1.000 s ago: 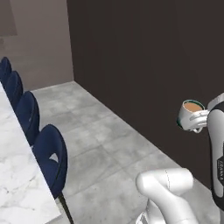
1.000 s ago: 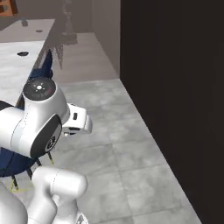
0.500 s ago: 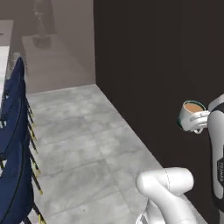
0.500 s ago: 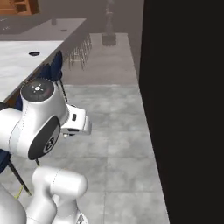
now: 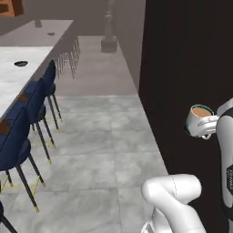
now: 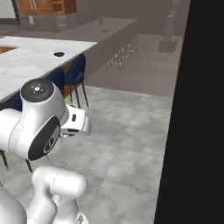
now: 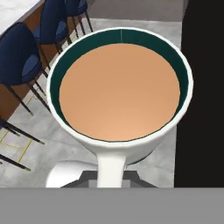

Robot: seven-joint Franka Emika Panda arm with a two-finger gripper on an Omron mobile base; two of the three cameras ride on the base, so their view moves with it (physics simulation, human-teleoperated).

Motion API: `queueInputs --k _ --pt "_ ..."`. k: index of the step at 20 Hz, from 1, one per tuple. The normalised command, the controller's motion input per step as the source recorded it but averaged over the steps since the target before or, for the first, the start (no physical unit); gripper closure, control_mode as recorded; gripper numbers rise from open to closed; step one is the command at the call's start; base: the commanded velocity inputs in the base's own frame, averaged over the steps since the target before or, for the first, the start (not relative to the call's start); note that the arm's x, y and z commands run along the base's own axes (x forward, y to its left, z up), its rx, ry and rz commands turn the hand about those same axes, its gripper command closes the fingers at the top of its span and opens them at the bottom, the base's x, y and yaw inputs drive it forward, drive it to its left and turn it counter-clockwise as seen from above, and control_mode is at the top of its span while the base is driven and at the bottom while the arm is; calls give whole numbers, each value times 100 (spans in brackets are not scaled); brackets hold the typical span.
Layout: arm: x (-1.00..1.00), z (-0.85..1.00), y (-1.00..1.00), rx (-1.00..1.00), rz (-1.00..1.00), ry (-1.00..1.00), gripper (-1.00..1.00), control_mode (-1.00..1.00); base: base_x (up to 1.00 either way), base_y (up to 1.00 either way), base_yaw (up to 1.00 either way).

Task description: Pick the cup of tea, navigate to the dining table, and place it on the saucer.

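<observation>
I have the small white cylindrical cup of tea with its dark green band (image 5: 199,120) up in the air at the end of the arm, level, the light brown liquid flat to the rim in the hand view; the fingers (image 5: 207,129) are clamped on it, on its handle side I judge, though the contact itself is too hidden to confirm; what matters now is direction: the small black round saucer with the pale centre (image 5: 21,64) sits on the white grey-veined marble table (image 5: 18,82), far off to the left of the cup and well ahead; a row of navy blue stools (image 5: 27,116) stands along the table's near edge, between me and that dish; on my right a flat black wall (image 5: 191,54) runs close beside the cup; so the base must swing left across the grey tiled floor (image 5: 100,150) before any reach makes sense.
</observation>
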Motion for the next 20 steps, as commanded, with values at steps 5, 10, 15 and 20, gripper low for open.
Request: queueInputs --k 5,10,15,20 --pt "0 0 0 0 0 0 100 100 100 -91 52" --pt "0 0 0 0 0 0 100 100 100 -90 51" --pt "0 0 0 0 0 0 100 100 100 -75 48" --pt "0 0 0 0 0 0 100 100 100 -74 47"
